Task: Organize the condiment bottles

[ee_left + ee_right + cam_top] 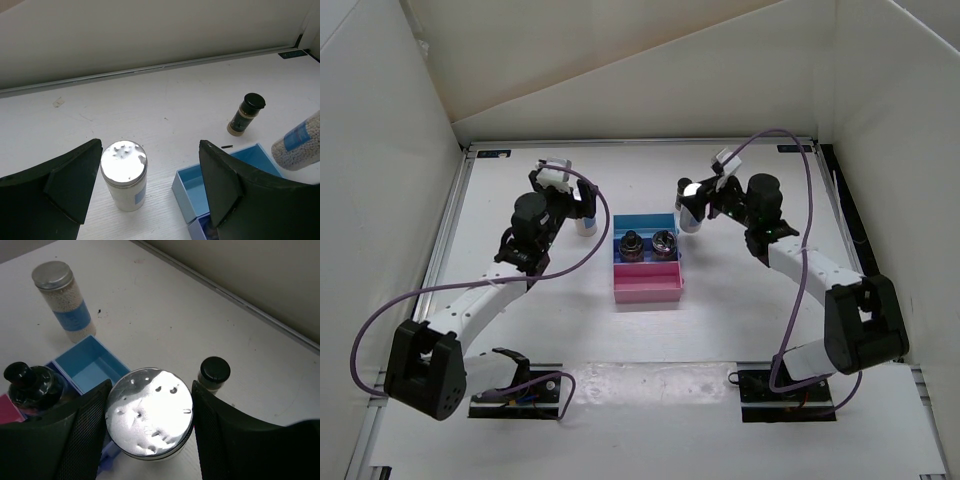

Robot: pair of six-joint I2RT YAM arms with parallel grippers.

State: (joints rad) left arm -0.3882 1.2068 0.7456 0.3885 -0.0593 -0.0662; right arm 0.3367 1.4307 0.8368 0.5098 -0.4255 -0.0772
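While clenched on a white shaker (150, 415) by its sides, silver lid turned to the wrist camera and filling the gap between the fingers: right claw (150, 392), upper centre-right of the overhead view. Long axis of this shaker running almost straight away from the lens in the right wrist view, leaning in the left wrist view, base seemingly off the desk (650, 175).

Open blue compartment of the rack (82, 365) up and left of the lid in the right wrist view, just beside it; in the overhead view, down and left of the claw. Judged as the governing relation: a short carry toward lower left, then an upright lowering into that blue cell.

Beside that cell, toward the lower left edge of the right wrist view, two clear jars (630, 243) with dark tops, seated side by side in the rack; pink front step unoccupied. Slim dark bottle (214, 372) upright on the desk just right of the lid, near the right-hand finger, outside the path to the rack but liable to a knock on any swing rightward.

Left claw (151, 150) released, fingers wide, straddling a second white shaker (124, 172) without visible contact. Shaker upright, closer to the left-hand finger, at upper left of the rack in the overhead view. Nearer arm for that shaker: left. Risk of crowding above the blue cell with both arms converging.
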